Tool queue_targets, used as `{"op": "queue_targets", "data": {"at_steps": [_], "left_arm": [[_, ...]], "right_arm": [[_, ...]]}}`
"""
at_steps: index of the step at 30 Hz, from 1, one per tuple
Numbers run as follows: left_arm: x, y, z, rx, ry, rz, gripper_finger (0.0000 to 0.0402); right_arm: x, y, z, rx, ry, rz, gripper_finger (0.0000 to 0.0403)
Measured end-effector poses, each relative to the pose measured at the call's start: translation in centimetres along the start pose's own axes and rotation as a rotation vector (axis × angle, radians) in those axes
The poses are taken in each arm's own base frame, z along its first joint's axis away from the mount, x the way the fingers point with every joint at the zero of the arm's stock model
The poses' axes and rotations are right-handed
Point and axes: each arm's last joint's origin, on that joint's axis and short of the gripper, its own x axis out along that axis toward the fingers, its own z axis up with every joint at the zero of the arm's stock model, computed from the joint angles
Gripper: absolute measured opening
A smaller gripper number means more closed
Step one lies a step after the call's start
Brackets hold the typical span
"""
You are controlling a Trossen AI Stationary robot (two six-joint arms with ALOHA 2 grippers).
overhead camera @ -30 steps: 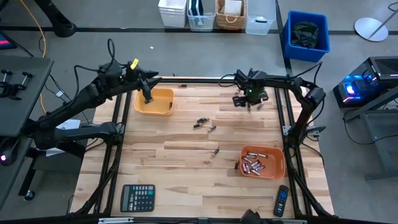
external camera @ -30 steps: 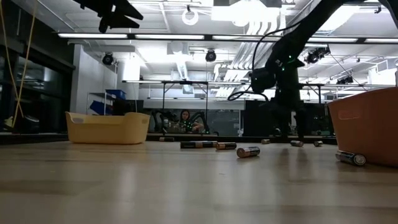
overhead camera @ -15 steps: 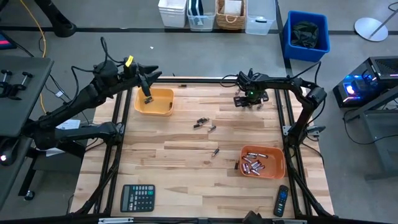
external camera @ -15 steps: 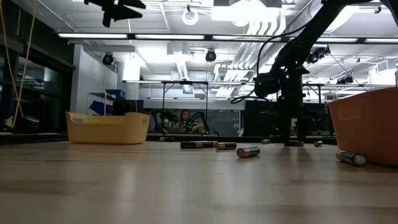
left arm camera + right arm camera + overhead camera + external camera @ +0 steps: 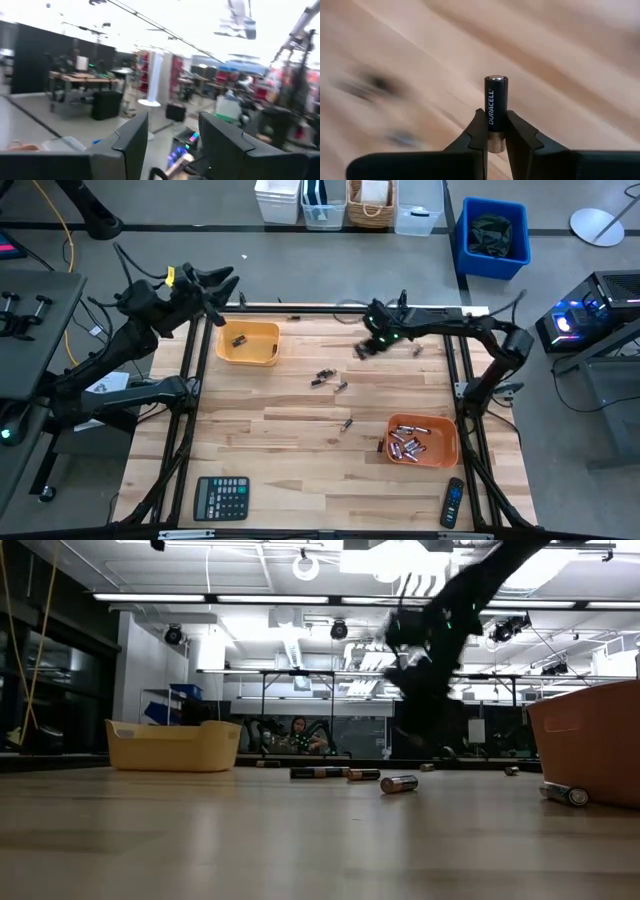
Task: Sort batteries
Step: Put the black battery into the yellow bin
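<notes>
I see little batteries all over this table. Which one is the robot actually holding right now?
The black Duracell battery, pinched upright between the fingers of the right claw near the table's far edge. The other batteries lie loose on the wood or in the orange and yellow bins.

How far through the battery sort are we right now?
Partly done. The orange bin already holds a pile of cells and the yellow bin holds a couple. In hand: the right gripper is shut on a Duracell battery above the table's far side. Left: several loose batteries mid-table. The left gripper is open beyond the yellow bin.
</notes>
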Motion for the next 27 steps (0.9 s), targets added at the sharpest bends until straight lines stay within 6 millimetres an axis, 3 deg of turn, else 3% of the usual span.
{"op": "queue_targets", "data": {"at_steps": [7, 13, 21, 27], "left_arm": [[0.1, 0.2, 0.2, -0.055, -0.039, 0.084, 0.0166], [0.4, 0.2, 0.3, -0.08, -0.055, 0.082, 0.0166], [0.4, 0.2, 0.4, -0.08, -0.066, 0.072, 0.0166], [0.4, 0.2, 0.4, -0.079, -0.066, 0.071, 0.0166]], "right_arm": [[-0.6, 10.4, 3.2, -0.043, -0.384, 0.446, 0.0033], [1.2, 16.3, 7.1, -0.064, -0.489, 0.545, 0.0033], [5.3, 19.8, 11.5, -0.07, -0.463, 0.565, 0.0033], [7.5, 20.7, 13.1, -0.012, -0.423, 0.538, 0.0128]]}}
